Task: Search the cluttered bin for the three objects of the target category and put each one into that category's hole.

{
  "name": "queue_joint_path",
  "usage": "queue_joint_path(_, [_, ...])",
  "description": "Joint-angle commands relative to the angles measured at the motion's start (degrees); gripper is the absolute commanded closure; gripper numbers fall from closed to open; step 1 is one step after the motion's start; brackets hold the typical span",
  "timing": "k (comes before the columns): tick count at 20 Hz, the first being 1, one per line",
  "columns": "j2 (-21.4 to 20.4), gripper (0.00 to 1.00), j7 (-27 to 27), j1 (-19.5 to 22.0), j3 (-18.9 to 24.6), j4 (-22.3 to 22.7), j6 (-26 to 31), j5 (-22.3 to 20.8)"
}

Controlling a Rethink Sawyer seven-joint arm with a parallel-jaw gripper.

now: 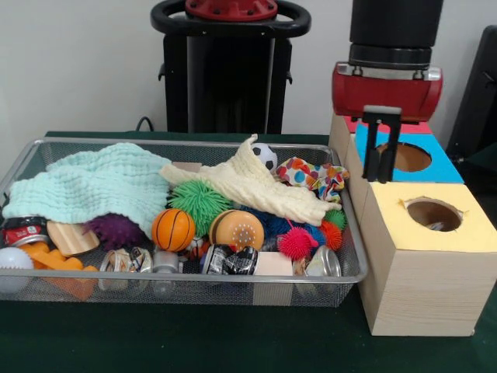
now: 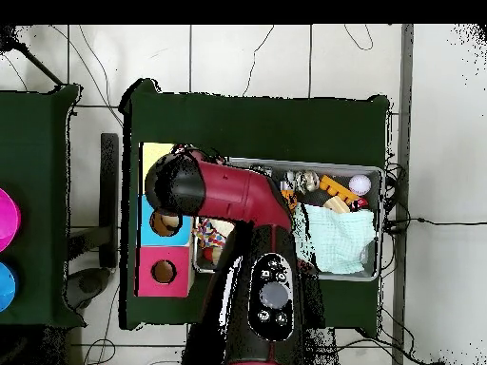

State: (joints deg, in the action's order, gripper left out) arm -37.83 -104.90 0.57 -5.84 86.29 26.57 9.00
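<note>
While the arm hangs over the boxes, the wire bin (image 1: 353, 260) sits crammed at the left of the front view. At its left end: a mint green cloth (image 1: 93, 186) draped over a purple spiky ball (image 1: 115, 229), a white ball (image 1: 14, 264) and orange plastic pieces (image 1: 58, 268) in the near corner. Mid-bin: an orange basketball (image 1: 172, 229), a green spiky ball (image 1: 200, 203), a cream cloth (image 1: 252, 186) lying across, a small soccer ball (image 1: 265, 155) behind it. Toward the right end: a pink spiky ball (image 1: 297, 242), a patterned cloth (image 1: 314, 177), crushed cans (image 1: 233, 260) along the near wall. Right of the bin stand the boxes, yellow-topped (image 1: 466, 229) nearest, blue-topped (image 1: 439, 163) behind, each with a round hole. The gripper (image 1: 380, 177) hovers at the blue box's hole (image 1: 408, 158), fingers close together, nothing visible between them; whether they are fully clenched cannot be told. The target category is not evident.
</note>
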Motion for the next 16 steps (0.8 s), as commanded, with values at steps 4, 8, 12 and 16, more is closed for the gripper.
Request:
queue_joint_path(4, [-1.64, 1.00, 4.15, 5.39, 9.71, 10.13, -4.47, -8.53])
queue_joint_path(8, [-2.16, 1.00, 2.95, 6.20, 10.68, 11.43, -4.32, -10.60])
queue_joint_path(12, [-2.78, 1.00, 0.28, 6.72, 11.70, 14.05, -6.73, -11.45])
queue_joint_path(16, [-3.34, 1.00, -0.75, 7.11, 12.15, 15.49, -7.34, -12.68])
